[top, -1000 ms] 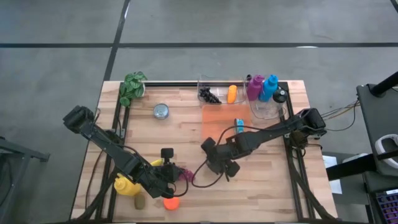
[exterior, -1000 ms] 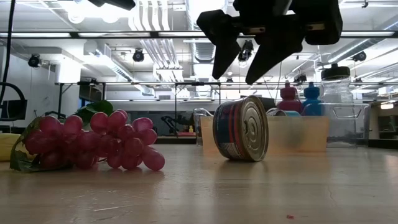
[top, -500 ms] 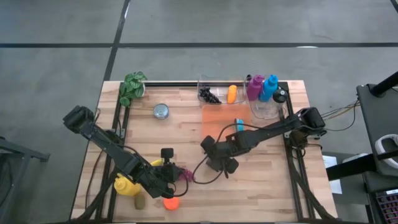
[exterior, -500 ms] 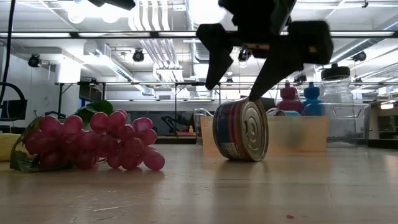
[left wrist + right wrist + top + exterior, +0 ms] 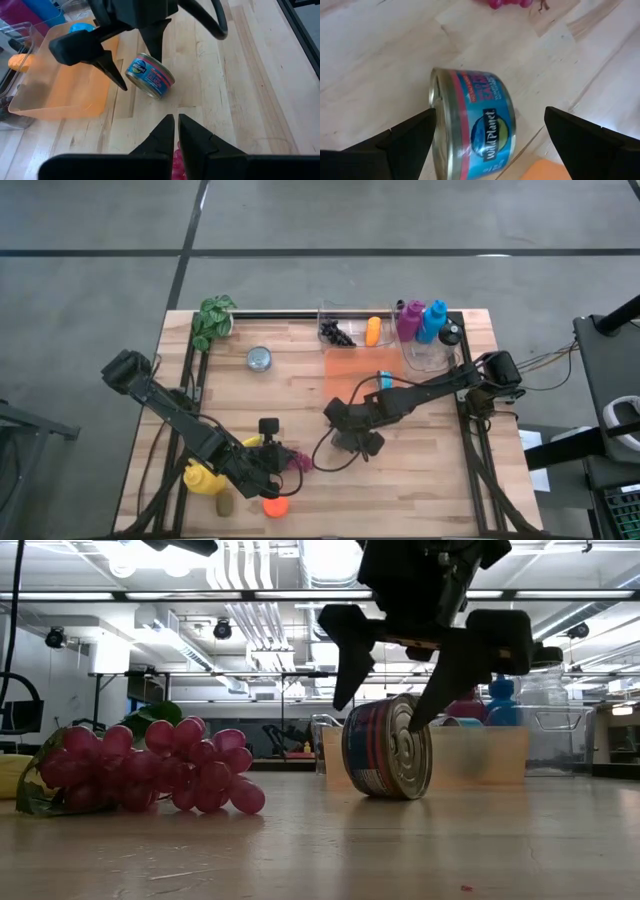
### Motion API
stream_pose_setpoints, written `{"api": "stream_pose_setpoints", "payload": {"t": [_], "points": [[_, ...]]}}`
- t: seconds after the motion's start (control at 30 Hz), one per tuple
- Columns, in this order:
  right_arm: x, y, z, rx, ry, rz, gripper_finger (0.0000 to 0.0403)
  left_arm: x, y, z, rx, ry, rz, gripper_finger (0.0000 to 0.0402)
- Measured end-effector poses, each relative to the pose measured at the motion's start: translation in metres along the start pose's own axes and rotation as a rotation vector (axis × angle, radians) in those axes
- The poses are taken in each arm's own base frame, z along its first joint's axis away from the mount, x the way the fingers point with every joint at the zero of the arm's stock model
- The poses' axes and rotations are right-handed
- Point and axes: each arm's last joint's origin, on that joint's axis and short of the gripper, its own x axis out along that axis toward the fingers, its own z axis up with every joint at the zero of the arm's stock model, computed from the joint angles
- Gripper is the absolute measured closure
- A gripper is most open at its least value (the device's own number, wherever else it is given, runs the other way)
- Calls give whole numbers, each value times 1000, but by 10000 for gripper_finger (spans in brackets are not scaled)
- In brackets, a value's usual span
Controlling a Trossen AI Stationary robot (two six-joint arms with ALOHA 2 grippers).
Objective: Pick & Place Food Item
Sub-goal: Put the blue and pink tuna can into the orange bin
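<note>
A tuna can (image 5: 385,760) with a blue and pink label lies on its curved side wall at the middle of the wooden table, one flat end facing the low camera. My right gripper (image 5: 378,712) hangs open just above it, slanting down. One finger stands on either side of the can (image 5: 470,120), and I see no touch. A bunch of purple grapes (image 5: 150,770) lies near the front left. My left gripper (image 5: 176,120) is shut and holds nothing, hovering beside the grapes (image 5: 298,463) and pointing toward the can (image 5: 150,76).
An orange tray (image 5: 352,370) lies just beyond the can. Clear bins with bottles (image 5: 425,330) and a carrot (image 5: 372,330) line the far edge, with a plant (image 5: 212,320) and a small silver can (image 5: 259,358) at far left. Yellow fruit (image 5: 200,478) and an orange ball (image 5: 275,506) sit near front left.
My right gripper has come down toward the can and opened wider. Its fingertips, which were above the can, now reach down past its top on both sides. The can and the grapes have stayed put.
</note>
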Motion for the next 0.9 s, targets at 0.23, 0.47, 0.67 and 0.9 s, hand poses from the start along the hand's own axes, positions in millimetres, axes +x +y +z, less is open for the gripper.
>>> {"api": "stream_pose_setpoints", "payload": {"t": [0.23,0.47,0.67,0.9], "points": [[4,4,-4,-1,8,7,33,0,0,0,0,0,0,373],[10,7,-8,0,-18,-3,33,0,0,0,0,0,0,373],[13,9,-10,17,-67,30,40,0,0,0,0,0,0,373],[13,7,-9,133,-79,29,75,0,0,0,0,0,0,373]]}}
